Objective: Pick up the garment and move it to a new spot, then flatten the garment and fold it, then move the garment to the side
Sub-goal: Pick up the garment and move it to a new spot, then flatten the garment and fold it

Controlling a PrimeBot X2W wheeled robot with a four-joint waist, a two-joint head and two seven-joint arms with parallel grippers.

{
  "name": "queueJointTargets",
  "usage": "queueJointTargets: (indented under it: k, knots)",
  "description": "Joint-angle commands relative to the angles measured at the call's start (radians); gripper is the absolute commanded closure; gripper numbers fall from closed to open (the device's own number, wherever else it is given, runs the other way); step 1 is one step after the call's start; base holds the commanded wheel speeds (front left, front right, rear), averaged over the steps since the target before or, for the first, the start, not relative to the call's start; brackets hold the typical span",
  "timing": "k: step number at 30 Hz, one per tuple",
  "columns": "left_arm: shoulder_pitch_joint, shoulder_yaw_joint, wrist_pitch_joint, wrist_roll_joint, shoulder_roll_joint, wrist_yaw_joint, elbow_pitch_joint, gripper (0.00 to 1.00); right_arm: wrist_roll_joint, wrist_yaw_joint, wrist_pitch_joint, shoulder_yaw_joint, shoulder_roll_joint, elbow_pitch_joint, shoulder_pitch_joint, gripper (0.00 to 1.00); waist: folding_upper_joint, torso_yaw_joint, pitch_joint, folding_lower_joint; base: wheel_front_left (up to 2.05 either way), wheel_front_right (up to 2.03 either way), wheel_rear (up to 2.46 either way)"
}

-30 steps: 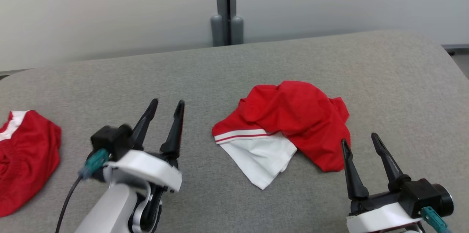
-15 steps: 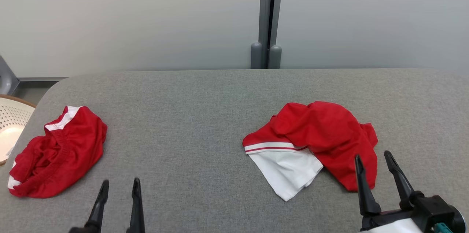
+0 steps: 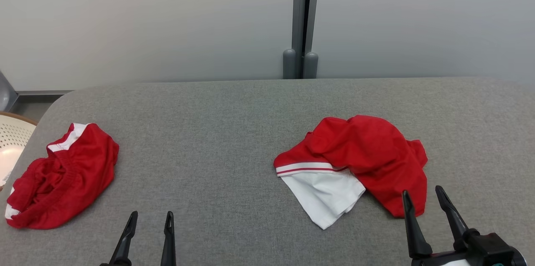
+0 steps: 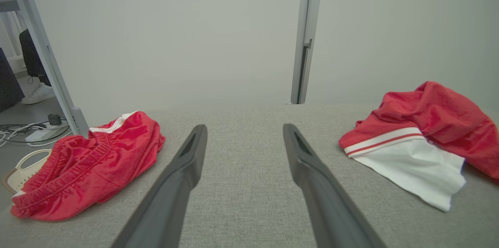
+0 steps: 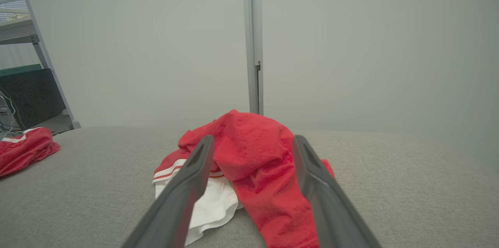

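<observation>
Right gripper [image 3: 421, 190] spread, empty, aimed at crumpled red-white garment [image 3: 368, 153] just ahead for pick-up; left gripper [image 3: 151, 214] spread, empty.

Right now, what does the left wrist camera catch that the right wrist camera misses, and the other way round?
Left wrist view's extras: the open left pincer, a person's white shoe, floor cables and a pale basket beside the table's end. Right wrist view's extras: the open right pincer, pointing at the red and white garment, and a dark panel at its left edge. Shared: the grey table, that garment, the red shorts near the table's left end, and the grey post.
</observation>
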Motion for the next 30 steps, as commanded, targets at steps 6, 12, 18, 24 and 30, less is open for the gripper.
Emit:
queueJointTargets:
  k: [6, 12, 18, 24, 30]
  knots:
    - [-0.008, -0.010, -0.001, 0.005, 0.003, 0.016, 0.007, 0.00, 0.006, -0.002, -0.001, 0.002, -0.003, 0.001, -0.006, 0.00, 0.0000, -0.007, -0.003, 0.0000, 0.00, 0.00, 0.00]
    - [-0.007, -0.013, -0.001, 0.003, 0.003, 0.027, 0.009, 0.00, 0.003, -0.002, -0.001, 0.008, -0.003, 0.002, 0.001, 0.00, 0.0000, -0.012, -0.010, 0.0000, 0.00, 0.00, 0.00]
    - [0.006, -0.019, -0.001, -0.010, 0.003, 0.024, 0.021, 0.00, -0.006, -0.002, -0.001, 0.011, -0.003, 0.003, 0.005, 0.00, 0.0000, -0.017, -0.018, 0.0000, 0.00, 0.00, 0.00]
    - [-0.032, -0.045, -0.001, -0.052, 0.003, -0.023, 0.083, 0.00, -0.016, -0.002, -0.001, 0.017, -0.003, 0.001, 0.001, 0.00, 0.0000, -0.027, -0.005, 0.0000, 0.00, 0.00, 0.00]
    - [-0.152, -0.112, -0.001, -0.141, 0.003, -0.106, 0.152, 0.00, -0.031, -0.002, -0.001, -0.006, -0.003, -0.014, -0.040, 0.00, 0.0000, -0.053, 0.058, 0.0000, 0.00, 0.00, 0.00]
